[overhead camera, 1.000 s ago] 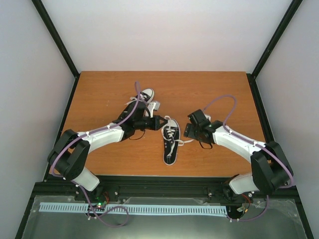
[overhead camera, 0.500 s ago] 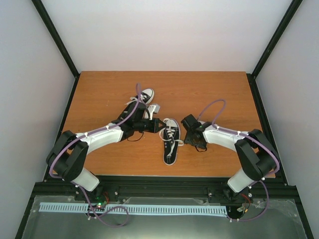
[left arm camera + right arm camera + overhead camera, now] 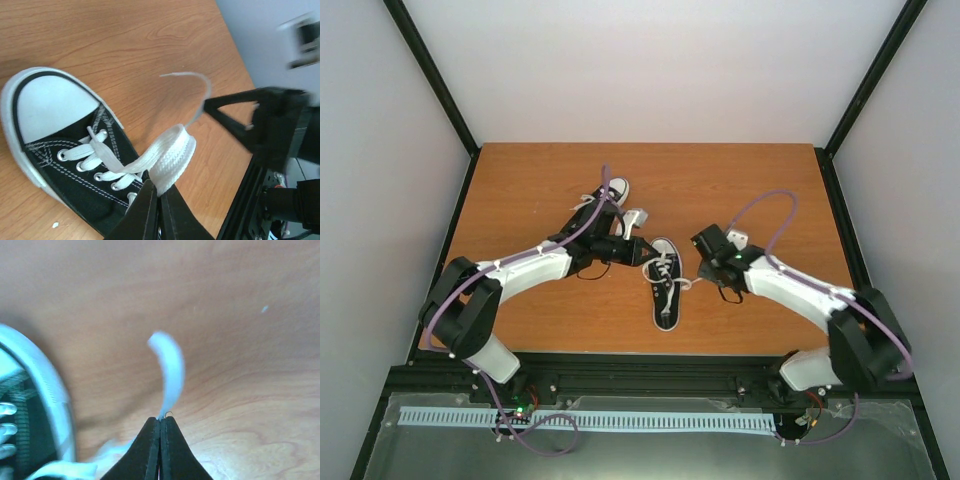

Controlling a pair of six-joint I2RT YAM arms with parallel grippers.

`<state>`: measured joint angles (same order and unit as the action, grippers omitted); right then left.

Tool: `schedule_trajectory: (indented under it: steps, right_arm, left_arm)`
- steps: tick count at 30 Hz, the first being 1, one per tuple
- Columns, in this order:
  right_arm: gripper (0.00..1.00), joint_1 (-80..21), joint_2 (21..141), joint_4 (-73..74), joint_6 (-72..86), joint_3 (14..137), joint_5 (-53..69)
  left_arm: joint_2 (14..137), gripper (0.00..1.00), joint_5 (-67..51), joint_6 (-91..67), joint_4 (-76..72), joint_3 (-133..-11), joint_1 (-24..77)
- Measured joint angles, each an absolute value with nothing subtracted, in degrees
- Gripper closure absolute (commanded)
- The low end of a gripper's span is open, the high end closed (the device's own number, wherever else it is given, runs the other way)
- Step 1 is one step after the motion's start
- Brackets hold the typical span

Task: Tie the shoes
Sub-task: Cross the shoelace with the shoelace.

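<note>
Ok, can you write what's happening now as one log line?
left gripper: shut on folded lace | right gripper: shut on lace end | near shoe: not yet tied

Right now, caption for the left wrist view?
Looped white lace pinched in the left jaws above the black shoe.

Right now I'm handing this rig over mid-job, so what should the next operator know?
Left hand: shut on a folded lace loop above the near shoe.
Right hand: shut on a lace end beside that shoe.
Far shoe: lies partly behind the left arm, laces look untied.
Done: both laces gripped, no knot visible.
Left: tie both shoes.
</note>
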<state>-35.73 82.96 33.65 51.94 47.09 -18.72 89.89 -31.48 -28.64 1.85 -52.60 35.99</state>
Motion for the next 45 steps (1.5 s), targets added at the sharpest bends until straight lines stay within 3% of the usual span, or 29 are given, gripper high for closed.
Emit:
schedule_trajectory:
  steps: [5,10,26,45]
  right_arm:
    - [0.97,-35.7,68.3,35.4,50.1,48.3,-22.8]
    - [0.97,-35.7,62.8,34.3,45.8,52.2,-22.9]
    - [0.97,-35.7,63.1,24.7,36.5,58.9,-7.6]
    - [0.97,-35.7,65.8,23.2,35.3,59.6,-4.8]
  left_arm:
    - [91.7,0.95,-34.1,-28.6,2.7,-54.8,36.0]
    - [93.0,0.93,-36.8,-27.4,3.0,-57.1,36.1]
    - [100.2,0.86,-43.2,-26.3,2.2,-61.7,36.7]
    - [103.5,0.78,-47.0,-25.7,-1.3,-61.8,37.1]
